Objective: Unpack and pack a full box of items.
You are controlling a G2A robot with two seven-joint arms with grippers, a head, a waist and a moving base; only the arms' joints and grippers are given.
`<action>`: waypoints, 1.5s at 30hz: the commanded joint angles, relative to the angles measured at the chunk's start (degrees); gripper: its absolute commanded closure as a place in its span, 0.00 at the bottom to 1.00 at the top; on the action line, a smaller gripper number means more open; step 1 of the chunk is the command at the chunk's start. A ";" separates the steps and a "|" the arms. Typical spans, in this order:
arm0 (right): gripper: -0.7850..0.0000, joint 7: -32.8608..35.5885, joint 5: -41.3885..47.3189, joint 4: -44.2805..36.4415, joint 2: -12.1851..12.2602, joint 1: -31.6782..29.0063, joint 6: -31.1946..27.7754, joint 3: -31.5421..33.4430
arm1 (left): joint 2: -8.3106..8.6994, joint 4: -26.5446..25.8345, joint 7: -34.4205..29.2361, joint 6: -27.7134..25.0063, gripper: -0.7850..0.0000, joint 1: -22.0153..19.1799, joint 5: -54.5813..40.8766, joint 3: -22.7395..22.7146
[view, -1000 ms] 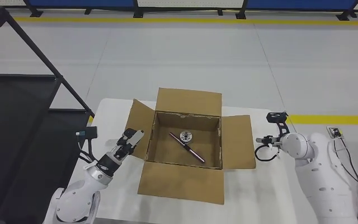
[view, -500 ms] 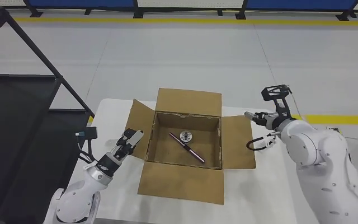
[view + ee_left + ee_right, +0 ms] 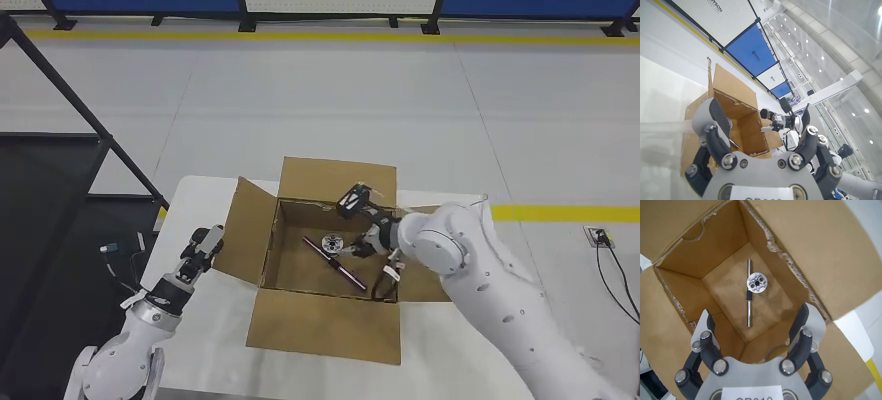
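Observation:
An open cardboard box (image 3: 322, 322) stands mid-table with all flaps folded out. On its floor lie a thin metal rod (image 3: 338, 263) with a black band and a round perforated metal disc (image 3: 331, 242). My right gripper (image 3: 366, 240) hangs above the box's right half, open and empty. In its wrist view the right gripper (image 3: 755, 308) looks slantwise down at the rod (image 3: 748, 315) and the disc (image 3: 757, 282) beside it. My left gripper (image 3: 205, 243) hovers just outside the left flap, open with nothing in it. The left gripper (image 3: 761, 108) faces the box (image 3: 745, 128).
The white table (image 3: 470, 340) has bare room to the right of and in front of the box. A black metal frame (image 3: 60, 250) stands close to the table's left side. Box flaps (image 3: 829, 256) spread wide around the opening.
The right arm swung from the table's right side over to above the box opening. The left gripper drew back a little to the left, away from the flap.

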 commanded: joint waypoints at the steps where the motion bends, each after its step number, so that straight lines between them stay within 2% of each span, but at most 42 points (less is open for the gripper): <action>1: 0.00 -1.54 2.11 4.88 -1.50 2.16 -0.27 -3.38 | 0.00 0.01 -0.02 -0.01 0.00 -0.01 0.02 0.01; 10: 0.00 -7.10 6.94 22.54 -8.53 9.12 2.92 -13.38 | 0.00 0.01 -0.02 -0.01 0.00 -0.01 0.02 0.01; 12: 0.00 -9.70 4.78 26.29 -10.10 10.05 5.81 -15.56 | 0.00 0.01 -0.02 -0.01 0.00 -0.01 0.02 0.01; 14: 0.00 -11.83 5.11 29.04 -11.75 10.30 6.04 -17.21 | 0.00 0.01 -0.02 -0.01 0.00 -0.01 0.02 0.01; 23: 0.00 -19.43 6.26 40.96 -17.52 12.23 7.07 -20.19 | 0.00 0.01 -0.02 -0.01 0.00 -0.01 0.02 0.01; 28: 0.00 -21.30 7.12 46.33 -20.19 12.84 7.27 -20.86 | 0.00 0.01 -0.02 -0.01 0.00 -0.01 0.02 0.01; 31: 0.13 -22.09 7.26 49.07 -21.60 13.26 7.21 -21.15 | 0.00 0.01 -0.02 -0.01 0.00 -0.01 0.02 0.01; 32: 0.29 -22.37 7.27 49.93 -22.02 13.43 7.13 -21.20 | 0.00 0.01 -0.02 -0.01 0.00 -0.01 0.02 0.01; 33: 0.50 -22.57 7.35 50.80 -22.40 13.57 6.98 -21.22 | 0.00 0.01 -0.02 -0.01 0.00 -0.01 0.02 0.01; 38: 0.72 -24.57 7.28 54.31 -23.98 14.21 7.24 -21.08 | 0.00 0.01 -0.02 -0.01 0.00 -0.01 0.02 0.01; 39: 0.82 -24.71 7.23 54.86 -24.23 14.34 7.06 -21.06 | 0.00 0.01 -0.02 -0.01 0.00 -0.01 0.02 0.01; 40: 0.86 -24.89 7.23 55.42 -24.46 14.47 6.95 -20.99 | 0.00 0.01 -0.02 -0.01 0.00 -0.01 0.02 0.01; 41: 1.00 -25.01 7.16 55.88 -24.68 14.59 6.83 -20.96 | 0.00 0.01 -0.02 -0.01 0.00 -0.01 0.02 0.01; 45: 1.00 -26.19 7.54 56.98 -25.15 15.45 5.03 -20.27 | 0.00 0.01 -0.02 -0.01 0.00 -0.01 0.02 0.01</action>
